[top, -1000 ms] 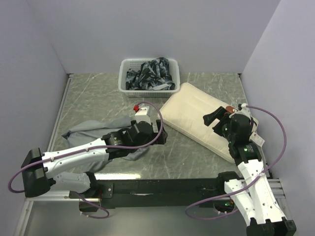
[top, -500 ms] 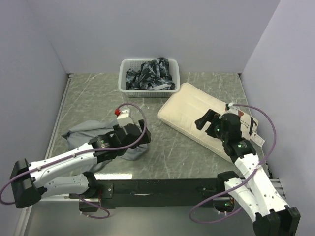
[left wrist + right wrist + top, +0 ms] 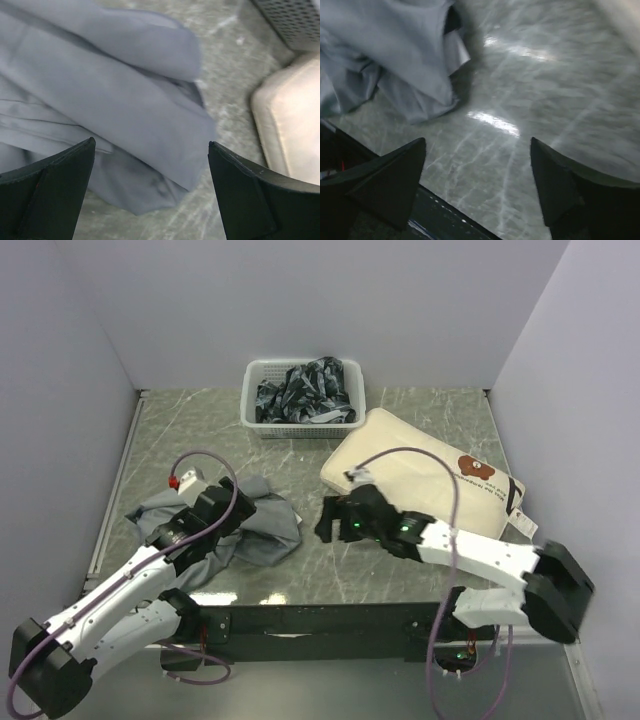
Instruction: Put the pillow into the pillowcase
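- The left arm reaches from the near-left corner toward the middle of the counter (image 3: 200,430). The left fingers (image 3: 75,170) are spread wide and grip nothing. In the left wrist view, mostly grey folds show in the gap between them.
- The right arm stretches from the near-right corner leftward, low across the counter. The right fingers (image 3: 405,170) are also spread wide and grip nothing. In the right wrist view they hang over bare marbled counter.
- The pillowcase (image 3: 270,536) lies crumpled in a wrinkled grey heap on the near-left part of the counter. The left arm's wrist is over it. Whether the left fingers touch the fabric I cannot tell.
- The heap's right edge is near the right fingers, with a strip of bare counter between them.
- The pillow (image 3: 420,475) lies flat on the right half of the counter, set at an angle and apart from the pillowcase. None of it is inside the pillowcase.
- A brown bear print (image 3: 472,466) sits near the pillow's right end, and a small tag (image 3: 521,526) sticks out past that end.
- The right arm passes along the pillow's near edge.
- A white basket (image 3: 300,426) stands at the far side of the counter, close to the pillow's far corner. It holds a bundle of dark patterned cloth (image 3: 305,388).
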`<state>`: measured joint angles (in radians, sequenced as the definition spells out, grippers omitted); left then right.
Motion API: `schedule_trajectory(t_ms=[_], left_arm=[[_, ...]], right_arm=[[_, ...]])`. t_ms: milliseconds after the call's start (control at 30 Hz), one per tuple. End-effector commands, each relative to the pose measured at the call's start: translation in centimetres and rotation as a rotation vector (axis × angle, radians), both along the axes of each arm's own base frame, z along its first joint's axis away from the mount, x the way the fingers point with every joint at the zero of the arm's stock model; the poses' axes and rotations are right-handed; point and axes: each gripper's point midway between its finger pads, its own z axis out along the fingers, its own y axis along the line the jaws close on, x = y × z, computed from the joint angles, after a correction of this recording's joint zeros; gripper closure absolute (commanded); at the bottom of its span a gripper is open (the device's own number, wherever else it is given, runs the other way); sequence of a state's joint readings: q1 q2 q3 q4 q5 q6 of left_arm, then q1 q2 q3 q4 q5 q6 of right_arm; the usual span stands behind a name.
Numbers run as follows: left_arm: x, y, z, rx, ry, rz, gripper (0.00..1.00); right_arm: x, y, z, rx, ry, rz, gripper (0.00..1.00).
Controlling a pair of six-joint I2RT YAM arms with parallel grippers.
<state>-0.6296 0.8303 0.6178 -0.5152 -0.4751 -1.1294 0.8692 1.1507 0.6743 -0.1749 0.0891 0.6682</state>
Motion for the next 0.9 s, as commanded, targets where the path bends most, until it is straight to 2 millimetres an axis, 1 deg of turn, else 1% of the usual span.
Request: schedule_trajectory(t_ms=[0,33,67,100,133,167,200,233,267,300,333,400,433,467,500,533,567,600,633,667,700,733,767,800,833,867], left_arm=[[0.7,0.1,-1.5,-0.074,0.036,0.019,0.01],[0.9,0.2,-1.8,-0.075,0.046,0.022,0.01],[1.2,0.6,-2.0,-0.076,0.052,0.033,0.01],[1.4,0.5,-1.9,-0.087,0.053,0.028,0.01],[1.6,0.8,-2.1,-0.082,0.06,0.034,0.01],[1.8,0.7,-1.9,-0.086,0.056,0.031,0.01],[1.9,0.8,-1.8,-0.085,0.055,0.034,0.01],[2.0,0.9,-1.6,-0.085,0.051,0.036,0.01],[2.1,1.0,-1.3,-0.088,0.046,0.038,0.01],[2.2,1.0,-1.1,-0.086,0.043,0.041,0.01],[2.2,1.2,-1.1,-0.077,0.043,0.047,0.01],[2.3,1.6,-0.9,-0.065,0.039,0.064,0.01],[2.4,1.8,-1.0,-0.058,0.045,0.074,0.01],[2.4,1.9,-1.1,-0.058,0.047,0.077,0.01],[2.4,1.9,-1.2,-0.057,0.049,0.079,0.01],[2.5,1.9,-1.4,-0.058,0.053,0.084,0.01],[2.6,1.6,-1.4,-0.064,0.055,0.077,0.01],[2.6,1.5,-1.4,-0.065,0.055,0.071,0.01],[2.7,1.5,-1.4,-0.061,0.056,0.064,0.01],[2.7,1.3,-1.3,-0.066,0.054,0.053,0.01],[2.7,1.2,-1.3,-0.064,0.05,0.044,0.0],[2.7,1.1,-1.1,-0.063,0.039,0.034,0.01],[2.6,1.3,-1.1,-0.059,0.037,0.036,0.0],[2.6,1.3,-1.0,-0.059,0.032,0.038,0.01],[2.6,1.5,-1.0,-0.055,0.028,0.04,0.01],[2.5,1.5,-0.9,-0.054,0.026,0.04,0.01]], right_arm=[[0.1,8.1,2.8,0.089,-0.084,0.112,0.17],[0.2,9.6,1.9,0.068,-0.068,0.132,0.2],[-0.1,10.5,1.4,0.063,-0.053,0.149,0.26],[-0.1,11.6,1.4,0.066,-0.046,0.162,0.28],[-0.5,12.8,0.0,0.054,-0.025,0.187,0.29],[-0.6,13.4,-0.6,0.053,-0.008,0.189,0.3],[-0.5,14.3,-0.6,0.053,-0.004,0.194,0.32],[-0.5,14.5,-2.6,0.013,0.029,0.191,0.33],[-0.3,14.6,-3.2,-0.004,0.044,0.174,0.38],[0.1,14.3,-3.9,-0.048,0.051,0.151,0.42],[0.4,13.7,-5.0,-0.09,0.054,0.124,0.44],[1.4,12.1,-5.8,-0.139,0.046,0.074,0.5],[1.9,11.6,-5.6,-0.137,0.046,0.061,0.54],[2.7,10.7,-5.5,-0.141,0.047,0.043,0.65],[3.0,9.9,-5.7,-0.147,0.048,0.028,0.71],[3.6,9.2,-5.0,-0.14,0.037,0.011,0.77],[4.7,8.0,-4.8,-0.143,0.034,-0.021,0.91],[5.0,6.8,-4.9,-0.148,0.039,-0.039,0.96],[5.4,6.2,-3.7,-0.124,0.023,-0.053,0.99],[5.9,5.3,-3.2,-0.12,0.017,-0.07,1.0],[6.4,3.9,-2.9,-0.125,0.014,-0.095,1.0],[6.7,3.4,-1.1,-0.099,-0.023,-0.108,1.0],[7.2,2.5,-0.6,-0.116,-0.051,-0.136,1.0],[7.3,1.4,-0.4,-0.143,-0.051,-0.157,1.0],[7.9,0.2,0.5,-0.137,-0.065,-0.192,1.0],[8.1,-0.7,0.8,-0.14,-0.066,-0.212,1.0]])
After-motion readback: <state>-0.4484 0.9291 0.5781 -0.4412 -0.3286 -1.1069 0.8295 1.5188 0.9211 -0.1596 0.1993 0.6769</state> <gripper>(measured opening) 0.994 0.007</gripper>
